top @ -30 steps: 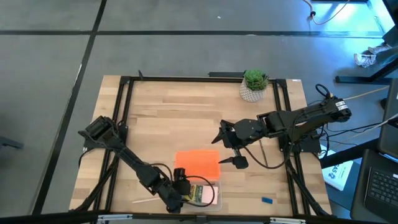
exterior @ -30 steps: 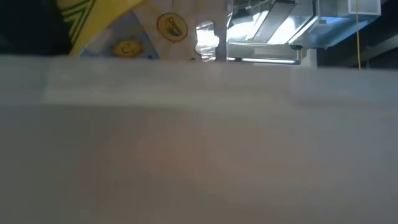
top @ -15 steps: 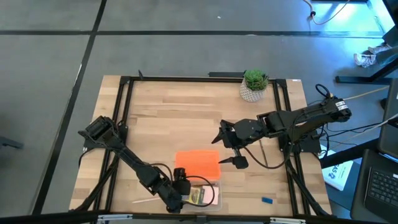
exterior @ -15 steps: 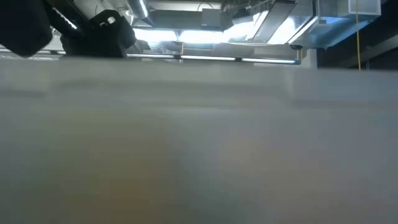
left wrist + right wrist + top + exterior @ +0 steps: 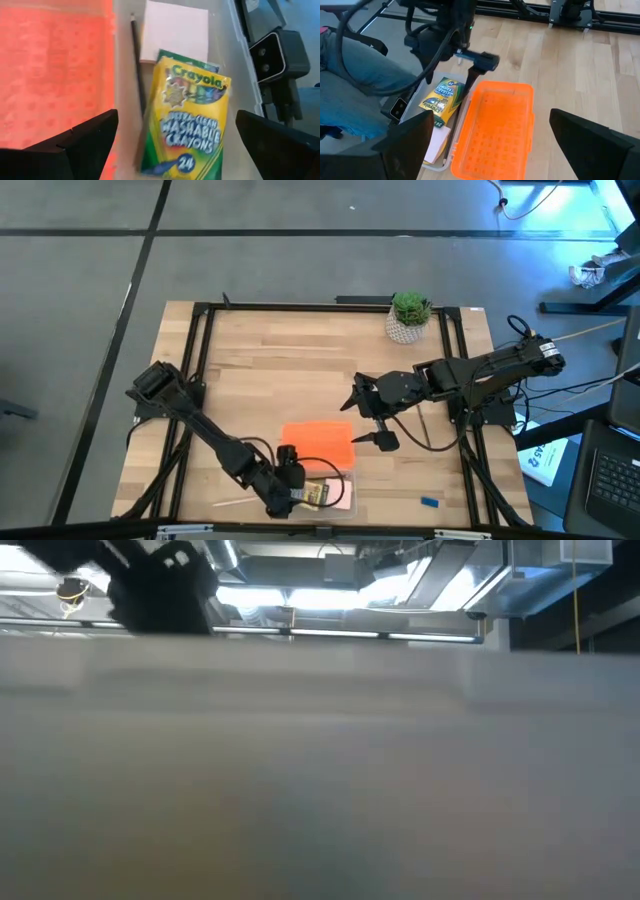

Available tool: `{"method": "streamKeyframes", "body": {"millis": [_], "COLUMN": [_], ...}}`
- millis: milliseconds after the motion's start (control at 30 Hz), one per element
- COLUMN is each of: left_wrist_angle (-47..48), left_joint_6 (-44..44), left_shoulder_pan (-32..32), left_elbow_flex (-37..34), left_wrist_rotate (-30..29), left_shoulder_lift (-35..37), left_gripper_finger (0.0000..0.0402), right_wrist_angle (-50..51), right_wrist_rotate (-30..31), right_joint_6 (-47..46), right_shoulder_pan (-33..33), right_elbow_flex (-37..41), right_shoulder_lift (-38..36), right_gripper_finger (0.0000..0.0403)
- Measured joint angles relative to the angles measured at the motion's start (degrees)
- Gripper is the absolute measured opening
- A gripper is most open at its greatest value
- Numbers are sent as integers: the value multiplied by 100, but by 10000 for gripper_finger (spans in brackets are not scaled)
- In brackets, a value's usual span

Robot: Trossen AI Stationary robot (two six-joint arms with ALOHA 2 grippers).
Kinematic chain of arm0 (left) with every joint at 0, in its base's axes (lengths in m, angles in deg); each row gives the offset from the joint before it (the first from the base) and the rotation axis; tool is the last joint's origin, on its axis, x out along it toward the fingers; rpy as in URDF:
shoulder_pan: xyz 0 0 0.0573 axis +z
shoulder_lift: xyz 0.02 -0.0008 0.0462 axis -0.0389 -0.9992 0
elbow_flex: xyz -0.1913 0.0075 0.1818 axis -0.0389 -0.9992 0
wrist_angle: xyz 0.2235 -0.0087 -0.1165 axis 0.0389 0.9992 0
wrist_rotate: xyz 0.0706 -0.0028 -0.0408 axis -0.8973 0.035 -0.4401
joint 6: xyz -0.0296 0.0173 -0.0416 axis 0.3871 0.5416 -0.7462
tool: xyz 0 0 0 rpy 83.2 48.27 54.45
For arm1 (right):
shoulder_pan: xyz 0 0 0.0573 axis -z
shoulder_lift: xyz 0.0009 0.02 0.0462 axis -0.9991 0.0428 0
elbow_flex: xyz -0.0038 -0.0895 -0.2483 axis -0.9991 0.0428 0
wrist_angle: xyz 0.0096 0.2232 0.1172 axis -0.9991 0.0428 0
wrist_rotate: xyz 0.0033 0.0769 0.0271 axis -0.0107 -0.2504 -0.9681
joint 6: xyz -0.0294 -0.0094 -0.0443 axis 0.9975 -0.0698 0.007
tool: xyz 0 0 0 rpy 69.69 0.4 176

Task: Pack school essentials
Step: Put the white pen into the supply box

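The left gripper (image 5: 291, 498) hangs with its fingers spread wide and empty directly over the crayon box (image 5: 187, 125), which lies inside the clear case (image 5: 125, 75), long axis running away from the gripper, beside a pencil (image 5: 136, 55) and overlapping the pale pink pad (image 5: 175, 30). Beyond the case's orange lid (image 5: 318, 442), the right gripper (image 5: 368, 420) waits, also wide and empty, so the left arm is nearer.

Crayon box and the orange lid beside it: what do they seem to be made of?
The crayon box looks like thin printed cardboard with a slight gloss: flat folded faces, colour printing and lettering. The orange lid looks like translucent moulded plastic: a dimpled grid pattern and light passing through it. Both are judgements from looks alone.
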Motion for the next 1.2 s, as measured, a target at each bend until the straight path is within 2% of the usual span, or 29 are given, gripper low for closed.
{"method": "streamKeyframes", "body": {"millis": [333, 433, 600, 767, 967, 1200], "left_wrist_angle": [1478, 2016, 2781, 3217, 3311, 3294], "left_joint_6": [7, -71, -672, -1385, -2261, -2757], "left_shoulder_pan": [242, 156, -172, -597, -1080, -1696], "left_elbow_flex": [0, 2, 4, 4, 4, 2], "left_wrist_rotate": [205, 224, 229, 243, 761, 611], "left_shoulder_lift": [1027, 1308, 1669, 1727, 1727, 1490], "left_gripper_finger": [399, 400, 400, 400, 400, 400], "right_wrist_angle": [-4, -4, -10, -26, -70, -66], "right_wrist_rotate": [0, 0, 0, 0, 0, -1], "right_joint_6": [0, 0, 0, 1, 0, 0], "right_shoulder_pan": [1, -1, -1, 1, 1, 1], "right_elbow_flex": [0, 0, 0, 0, 0, 0], "right_shoulder_lift": [0, 0, 0, 0, 0, 2], "right_gripper_finger": [398, 398, 398, 398, 398, 398]}}
